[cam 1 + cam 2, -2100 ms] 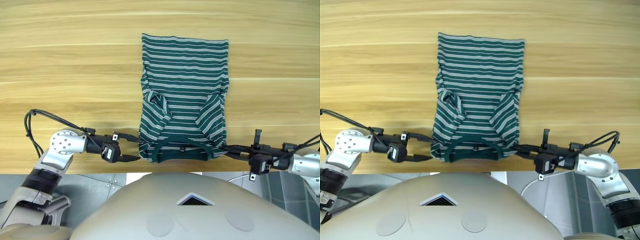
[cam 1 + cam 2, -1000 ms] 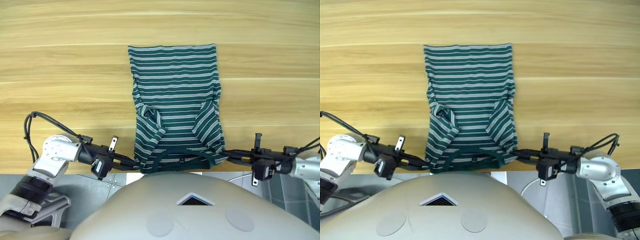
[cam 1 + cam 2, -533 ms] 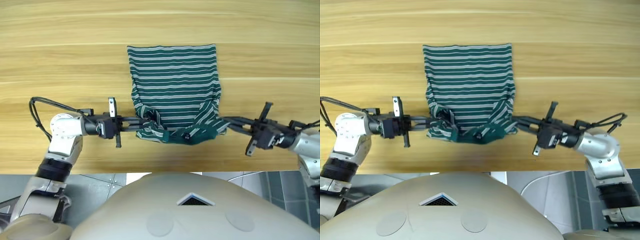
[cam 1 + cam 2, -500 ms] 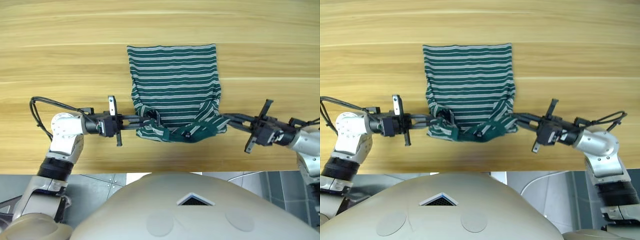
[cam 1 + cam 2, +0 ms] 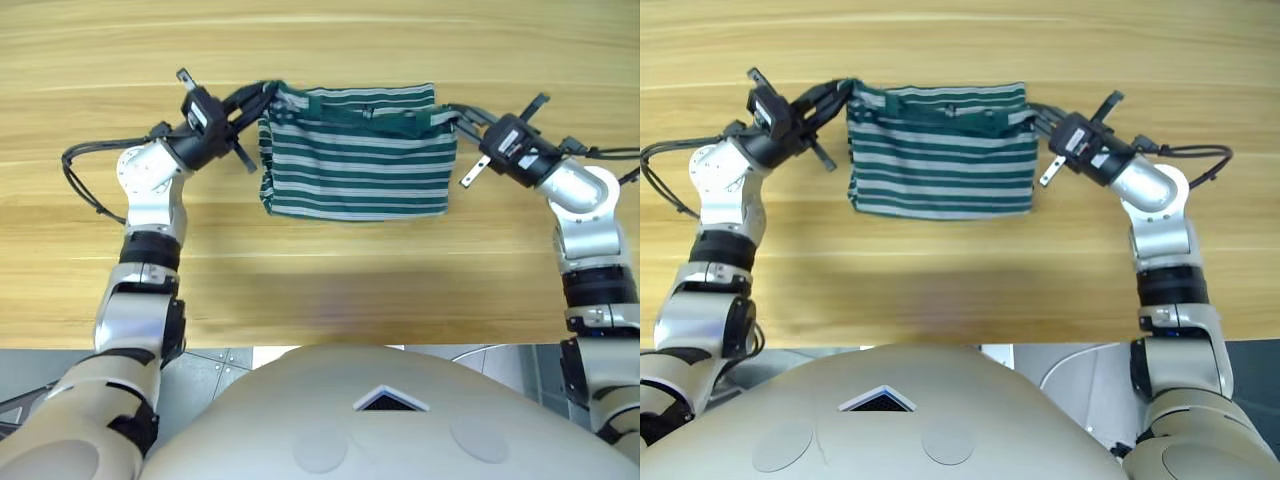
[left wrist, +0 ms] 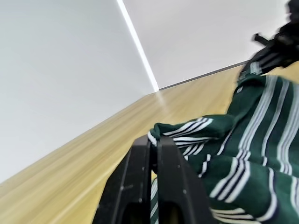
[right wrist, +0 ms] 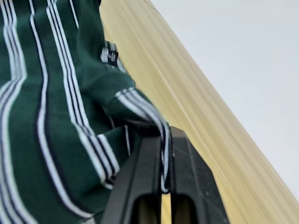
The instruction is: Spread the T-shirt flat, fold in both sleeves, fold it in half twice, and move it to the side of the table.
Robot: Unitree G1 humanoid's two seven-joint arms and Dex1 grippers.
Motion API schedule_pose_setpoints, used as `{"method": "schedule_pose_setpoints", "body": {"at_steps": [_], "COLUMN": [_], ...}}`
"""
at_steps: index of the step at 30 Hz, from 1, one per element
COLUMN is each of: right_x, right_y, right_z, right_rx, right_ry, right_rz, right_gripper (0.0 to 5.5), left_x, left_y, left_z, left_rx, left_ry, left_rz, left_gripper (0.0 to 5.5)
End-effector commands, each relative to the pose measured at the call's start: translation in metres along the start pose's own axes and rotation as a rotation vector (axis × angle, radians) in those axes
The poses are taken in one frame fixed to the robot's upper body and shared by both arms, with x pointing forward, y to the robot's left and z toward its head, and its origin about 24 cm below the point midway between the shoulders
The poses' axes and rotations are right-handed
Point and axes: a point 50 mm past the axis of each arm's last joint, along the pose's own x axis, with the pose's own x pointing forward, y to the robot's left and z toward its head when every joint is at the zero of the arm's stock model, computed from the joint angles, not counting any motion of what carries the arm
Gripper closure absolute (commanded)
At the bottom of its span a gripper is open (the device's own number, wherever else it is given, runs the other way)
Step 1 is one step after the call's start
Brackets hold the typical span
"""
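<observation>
The green striped T-shirt is still being folded in half on the wooden table, collar edge held in the air toward the far side. My left gripper is shut on the shirt's far left corner, and my right gripper is shut on its far right corner. In the left wrist view the fingers pinch a striped fold of the T-shirt. The right wrist view has the fingers clamped on a striped edge of the T-shirt.
Bare wooden table surrounds the shirt on all sides. The table's front edge runs close to my body, with grey floor below it.
Both grippers carried the shirt's near collar edge up and away from me toward the far hem, folding the shirt in half. Both arms now stretch toward the table's far side.
</observation>
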Motion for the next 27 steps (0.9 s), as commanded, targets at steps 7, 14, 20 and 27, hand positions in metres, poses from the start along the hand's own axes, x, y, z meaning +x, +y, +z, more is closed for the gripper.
{"method": "schedule_pose_setpoints", "body": {"at_steps": [7, 14, 20, 27], "right_x": [0.042, 0.066, 0.075, 0.073], "right_y": [-0.015, -0.014, -0.002, 0.016], "right_z": [-0.014, -0.036, -0.051, -0.065], "right_rx": [0.019, 0.030, 0.044, 0.091], "right_ry": [0.070, 0.217, 0.351, 0.465], "right_rz": [-0.063, -0.064, -0.052, -0.082], "right_gripper": [5.50, 5.50, 5.50, 5.50], "left_x": [0.019, 0.029, 0.044, 0.051], "left_y": [0.022, 0.023, 0.017, 0.002], "left_z": [-0.017, -0.031, -0.042, -0.056], "left_rx": [-0.009, -0.015, 0.001, 0.025], "left_ry": [0.119, 0.278, 0.429, 0.586], "left_rz": [0.175, 0.251, 0.259, 0.216], "left_gripper": [5.50, 5.50, 5.50, 5.50]}}
